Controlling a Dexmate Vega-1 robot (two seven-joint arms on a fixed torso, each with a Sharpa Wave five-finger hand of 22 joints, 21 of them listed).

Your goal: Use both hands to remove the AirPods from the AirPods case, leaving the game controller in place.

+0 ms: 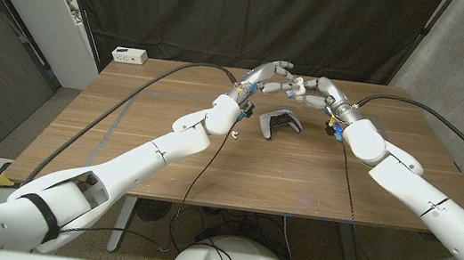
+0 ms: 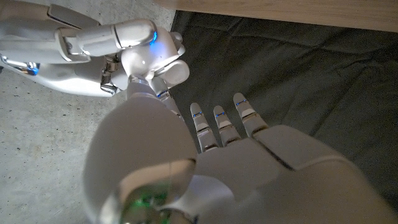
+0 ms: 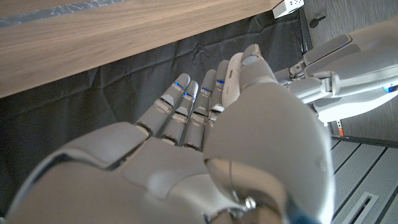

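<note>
Head view: left hand (image 1: 269, 70) and right hand (image 1: 302, 87) raised together above wooden bench (image 1: 211, 154), fingertips meeting, probably around the case; actual grip impossible to tell. Grey-and-white game controller (image 1: 280, 123) lying below, apart from both hands, well placed to stay undisturbed.

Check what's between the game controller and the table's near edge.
Bare wood in the head view: nothing lies between the game controller and the near edge of the table.

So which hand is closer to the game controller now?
Roughly equal, the left perhaps slightly nearer. The left hand is raised beyond the game controller toward its left; the right hand is beyond it toward its right, fingers meeting.
</note>
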